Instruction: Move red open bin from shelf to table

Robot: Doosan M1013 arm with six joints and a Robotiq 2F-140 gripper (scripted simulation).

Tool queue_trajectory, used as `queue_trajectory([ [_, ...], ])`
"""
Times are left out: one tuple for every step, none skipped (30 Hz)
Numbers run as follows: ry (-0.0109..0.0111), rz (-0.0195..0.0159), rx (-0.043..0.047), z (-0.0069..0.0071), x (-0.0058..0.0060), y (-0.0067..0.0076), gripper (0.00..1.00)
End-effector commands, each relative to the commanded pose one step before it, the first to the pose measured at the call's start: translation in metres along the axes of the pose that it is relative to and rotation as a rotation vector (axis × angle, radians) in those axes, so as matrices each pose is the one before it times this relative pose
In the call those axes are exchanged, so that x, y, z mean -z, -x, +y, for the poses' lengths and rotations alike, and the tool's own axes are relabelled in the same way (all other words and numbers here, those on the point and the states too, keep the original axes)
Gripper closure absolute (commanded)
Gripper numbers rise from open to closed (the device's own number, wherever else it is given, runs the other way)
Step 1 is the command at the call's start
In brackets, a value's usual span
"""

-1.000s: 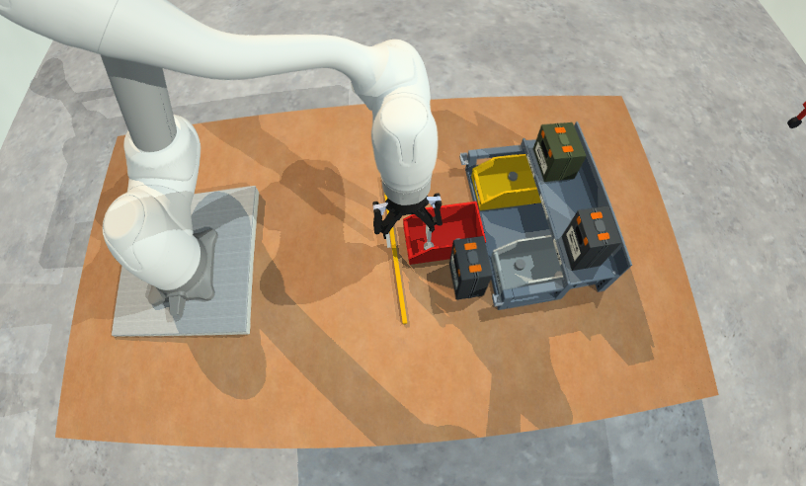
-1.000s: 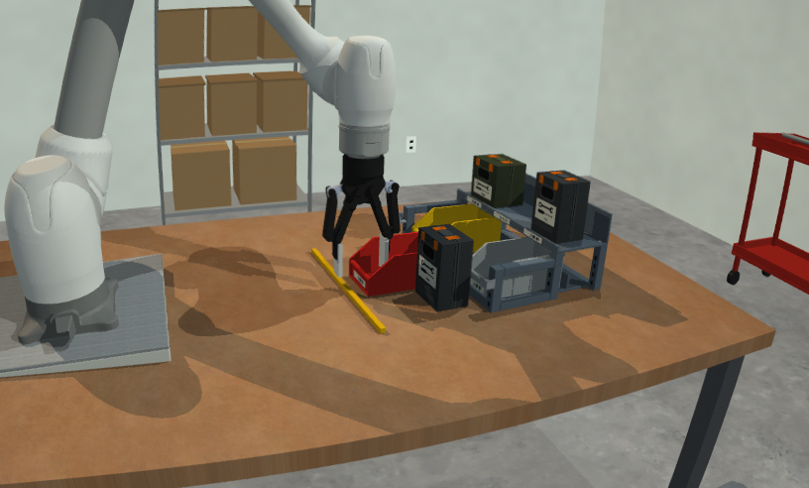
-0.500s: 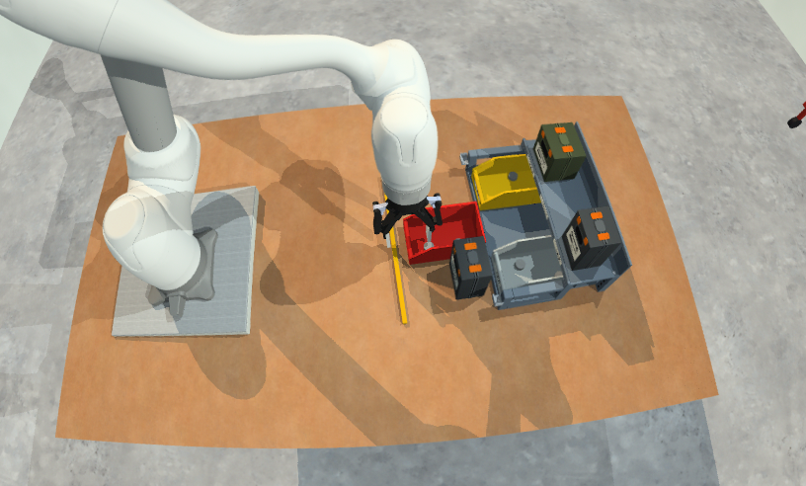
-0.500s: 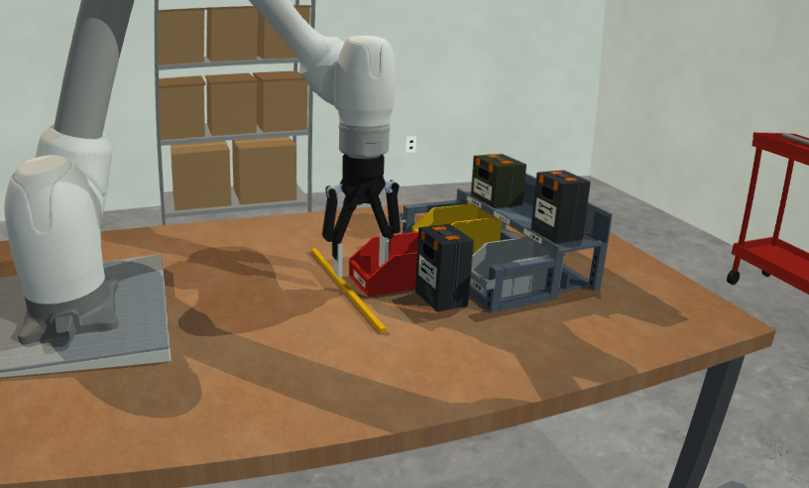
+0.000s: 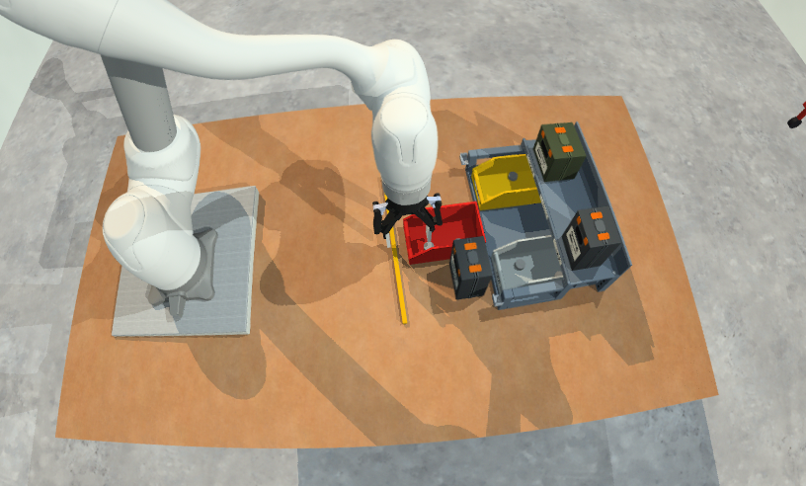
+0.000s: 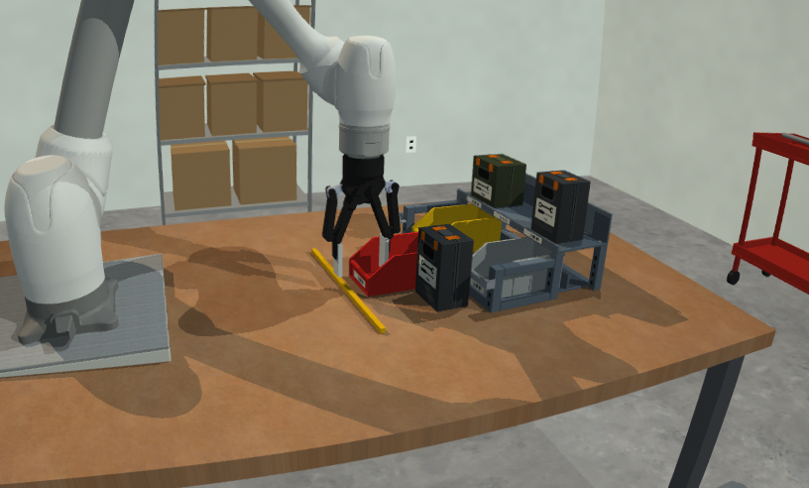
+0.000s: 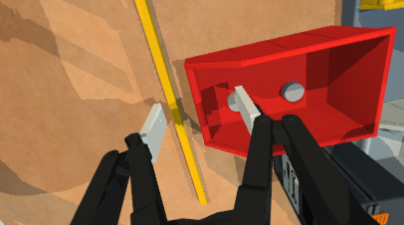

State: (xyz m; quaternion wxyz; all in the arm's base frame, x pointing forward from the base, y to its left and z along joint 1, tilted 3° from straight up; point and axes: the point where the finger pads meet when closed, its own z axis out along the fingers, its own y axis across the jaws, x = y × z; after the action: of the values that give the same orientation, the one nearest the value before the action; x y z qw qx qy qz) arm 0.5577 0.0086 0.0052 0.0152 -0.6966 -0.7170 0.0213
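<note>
Tool (image 7: 199, 118) fingers stand apart astride the red bin's (image 7: 318, 72) front wall, gripping nothing, bin on table.

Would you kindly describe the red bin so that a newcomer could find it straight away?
Start at the grey shelf unit on the wooden table. The red open bin sits on the table just beside the unit, under the open gripper, next to a dark case. It is the only red bin; the neighbours are yellow and grey.
</note>
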Motion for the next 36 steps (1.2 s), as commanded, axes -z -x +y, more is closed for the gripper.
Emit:
queue_trajectory([
  [0.0001,0.00018,0.00003,0.0,0.00009,-0.00004,0.43],
  [0.0,0.0,0.0,0.0,0.0,0.0,0.43],
  [0.0,0.0,0.0,0.0,0.0,0.0,0.43],
  [0.0,0.0,0.0,0.0,0.0,0.0,0.43],
  [0.0,0.0,0.0,0.0,0.0,0.0,0.43],
  [0.0,0.0,0.0,0.0,0.0,0.0,0.43],
  [0.0,0.0,0.0,0.0,0.0,0.0,0.43],
  [0.0,0.0,0.0,0.0,0.0,0.0,0.43],
  [0.0,0.0,0.0,0.0,0.0,0.0,0.43],
  [0.0,0.0,0.0,0.0,0.0,0.0,0.43],
  [0.0,0.0,0.0,0.0,0.0,0.0,0.43],
  [0.0,0.0,0.0,0.0,0.0,0.0,0.43],
  [0.0,0.0,0.0,0.0,0.0,0.0,0.43],
  [0.0,0.0,0.0,0.0,0.0,0.0,0.43],
  [0.0,0.0,0.0,0.0,0.0,0.0,0.43],
  [0.0,0.0,0.0,0.0,0.0,0.0,0.43],
  [0.0,0.0,0.0,0.0,0.0,0.0,0.43],
  [0.0,0.0,0.0,0.0,0.0,0.0,0.43],
  [0.0,0.0,0.0,0.0,0.0,0.0,0.43],
  [0.0,0.0,0.0,0.0,0.0,0.0,0.43],
  [-0.00006,0.0,0.0,0.0,0.008,0.0,0.43],
  [-0.00006,0.0,0.0,0.0,0.008,0.0,0.43],
  [-0.00006,0.0,0.0,0.0,0.008,0.0,0.43],
  [-0.00006,0.0,0.0,0.0,0.008,0.0,0.43],
  [-0.00006,0.0,0.0,0.0,0.008,0.0,0.43],
  [0.0,0.0,0.0,0.0,0.0,0.0,0.43],
  [0.0,0.0,0.0,0.0,0.0,0.0,0.43],
  [0.0,0.0,0.0,0.0,0.0,0.0,0.43],
  [0.0,0.0,0.0,0.0,0.0,0.0,0.43],
  [0.0,0.0,0.0,0.0,0.0,0.0,0.43],
  [0.0,0.0,0.0,0.0,0.0,0.0,0.43],
  [0.0,0.0,0.0,0.0,0.0,0.0,0.43],
  [0.0,0.0,0.0,0.0,0.0,0.0,0.43],
  [0.0,0.0,0.0,0.0,0.0,0.0,0.43],
  [0.0,0.0,0.0,0.0,0.0,0.0,0.43],
  [0.0,0.0,0.0,0.0,0.0,0.0,0.43],
])
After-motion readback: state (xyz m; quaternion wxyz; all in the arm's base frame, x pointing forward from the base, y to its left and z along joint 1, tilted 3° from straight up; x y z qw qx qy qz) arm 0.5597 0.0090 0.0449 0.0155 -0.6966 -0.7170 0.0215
